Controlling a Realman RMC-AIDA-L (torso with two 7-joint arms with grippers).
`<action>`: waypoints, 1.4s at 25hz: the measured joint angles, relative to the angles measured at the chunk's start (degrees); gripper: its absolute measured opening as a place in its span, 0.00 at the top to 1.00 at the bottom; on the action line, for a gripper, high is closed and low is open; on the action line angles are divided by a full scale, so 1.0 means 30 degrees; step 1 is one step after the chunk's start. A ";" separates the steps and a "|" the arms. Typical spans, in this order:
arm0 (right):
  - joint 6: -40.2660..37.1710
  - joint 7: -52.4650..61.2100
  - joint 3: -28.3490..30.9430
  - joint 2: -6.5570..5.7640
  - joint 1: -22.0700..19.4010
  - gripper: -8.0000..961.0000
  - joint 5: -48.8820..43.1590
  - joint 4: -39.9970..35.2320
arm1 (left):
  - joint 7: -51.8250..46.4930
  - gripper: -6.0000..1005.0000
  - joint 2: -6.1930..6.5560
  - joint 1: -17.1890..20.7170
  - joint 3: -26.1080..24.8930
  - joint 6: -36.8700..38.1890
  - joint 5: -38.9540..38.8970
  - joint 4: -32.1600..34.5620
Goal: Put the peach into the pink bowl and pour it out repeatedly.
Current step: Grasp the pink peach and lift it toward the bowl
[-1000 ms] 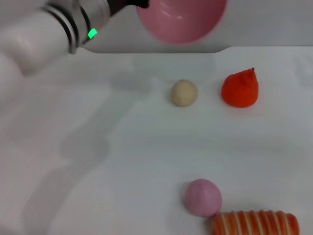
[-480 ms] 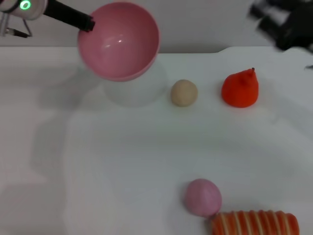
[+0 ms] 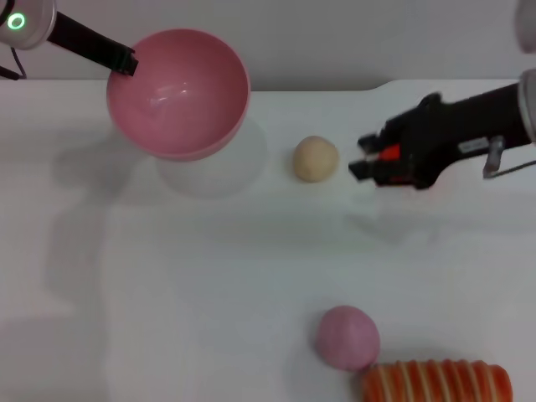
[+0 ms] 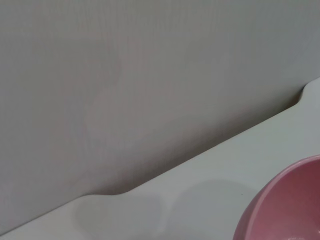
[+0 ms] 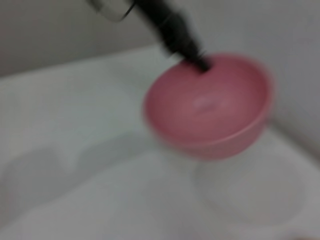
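White table (image 3: 209,276), grey wall behind. My left gripper (image 3: 126,61) pinches rim of pink bowl (image 3: 177,92), bowl raised above table far left, empty, mouth up. Beige ball (image 3: 316,158) mid. Peach (image 3: 347,337) near front edge, touching striped orange toy (image 3: 435,383). My right gripper (image 3: 362,156) just beside ball, jaws parted, empty, over red fruit. Judgement: set bowl level first; right must go to peach, not ball, grasp from above clear of striped toy.

The pink bowl (image 3: 178,92) has swung left and lower; the right gripper (image 3: 366,156) now covers the orange-red fruit.
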 joint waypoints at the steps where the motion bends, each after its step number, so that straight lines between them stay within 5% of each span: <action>1: -0.0715 0.0274 -0.0121 0.0003 0.0429 0.63 -0.0426 0.0003 | -0.0014 0.96 0.0012 0.0007 0.0002 0.0002 0.0010 -0.0016; 7: -0.3080 0.1083 -0.1847 0.0146 0.1594 0.63 -0.2247 0.0131 | -0.0051 0.96 0.0020 0.0029 0.0028 0.0021 0.0109 -0.0207; 18: -0.0461 0.2078 -0.7639 0.0176 0.2620 0.33 -0.4599 0.3350 | -0.0076 0.96 -0.0211 0.0203 0.0239 0.0059 0.0189 -0.0227; 35: 0.0369 0.2033 -1.0426 0.0234 0.3129 0.40 -0.4169 0.4818 | -0.0053 0.96 -0.0356 0.0265 0.0240 -0.0359 0.0187 -0.0268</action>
